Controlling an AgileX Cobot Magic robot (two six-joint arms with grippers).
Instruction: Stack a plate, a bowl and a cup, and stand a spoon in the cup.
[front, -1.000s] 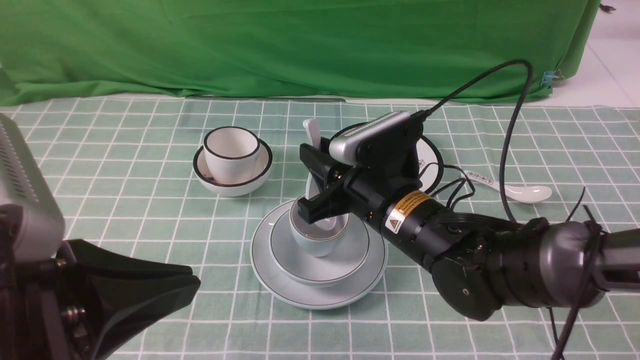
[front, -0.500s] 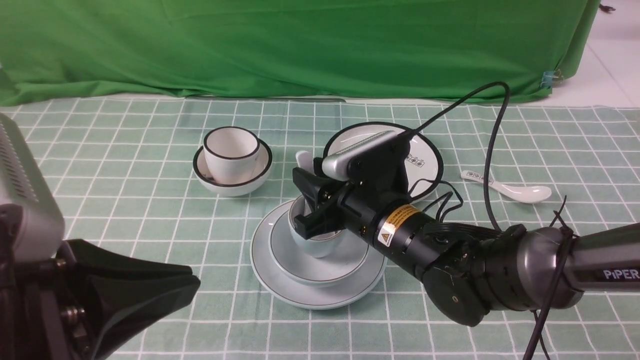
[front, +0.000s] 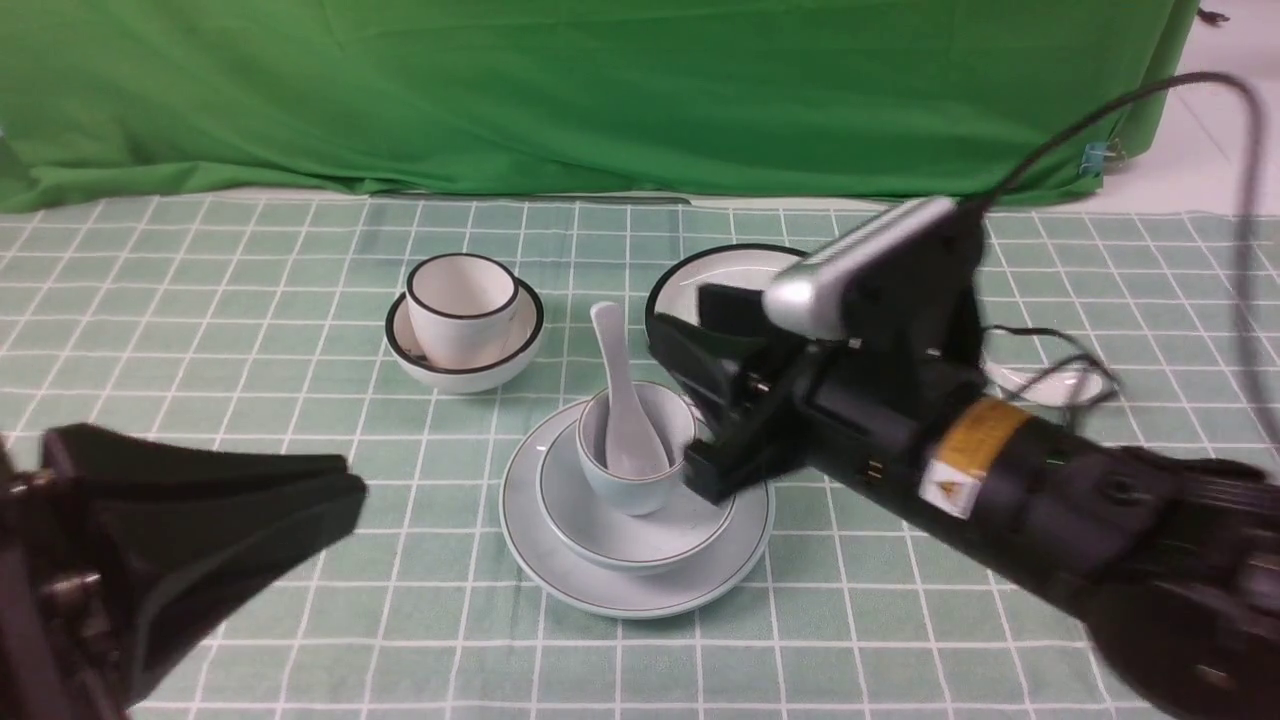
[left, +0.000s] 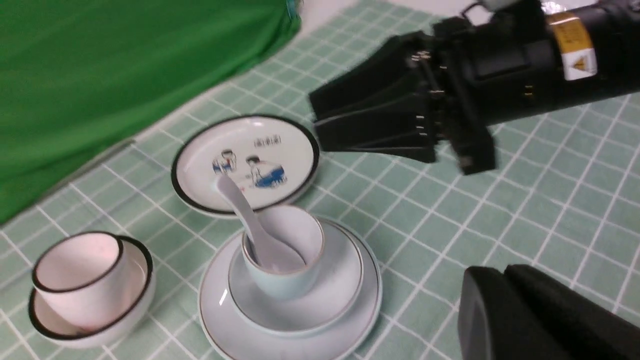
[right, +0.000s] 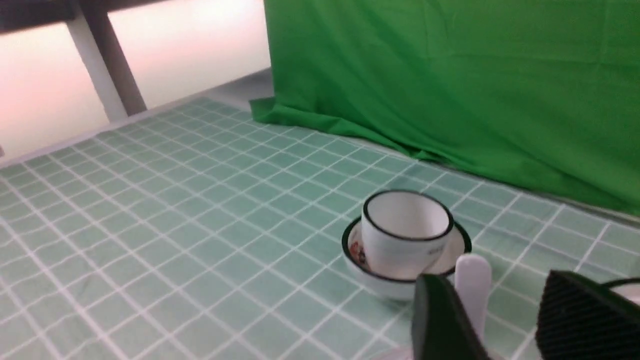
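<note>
Just beside right tool (front: 682, 412): spoon (front: 622, 400) in cup (front: 622, 492).

Robot test set, seemingly a lab rather than a home. A green-and-white checked tablecloth (front: 200, 300) covers the work table. A plain green backdrop cloth (front: 600, 90) hangs behind it, with bare pale floor (front: 1230, 120) beyond its far right corner. Over it reaches a black robot arm (front: 1050, 480) with a yellow warning label (front: 965, 455).

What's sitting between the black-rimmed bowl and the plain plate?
Nothing: bare checked cloth separates the black-rimmed bowl and the plate, clear in the front view.
</note>
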